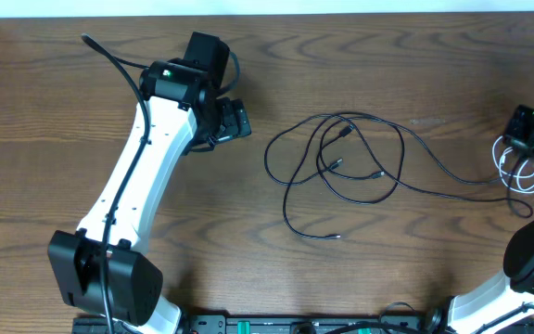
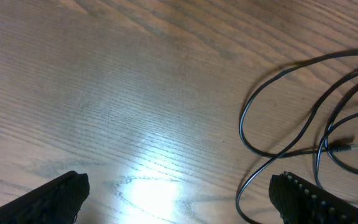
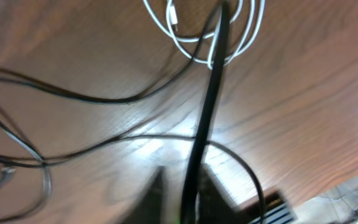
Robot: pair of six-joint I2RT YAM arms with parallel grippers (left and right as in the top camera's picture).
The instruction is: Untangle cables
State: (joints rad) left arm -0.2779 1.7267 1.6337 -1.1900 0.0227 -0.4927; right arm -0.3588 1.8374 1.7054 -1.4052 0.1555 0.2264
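The left gripper (image 2: 179, 190) is spread, empty; right gripper (image 1: 528, 137) is nearly closed. Risk: pulling white cable (image 1: 517, 169) may tighten black cables (image 1: 360, 158) crossing it.

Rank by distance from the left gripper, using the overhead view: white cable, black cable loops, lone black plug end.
1. The black cable loops, just beside the left gripper.
2. The lone black plug end, centre, lower in the view.
3. The white cable, far right.

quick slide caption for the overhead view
Tangled black cables loop at centre, a white cable lies coiled at the right edge, the left arm extended beside the tangle.
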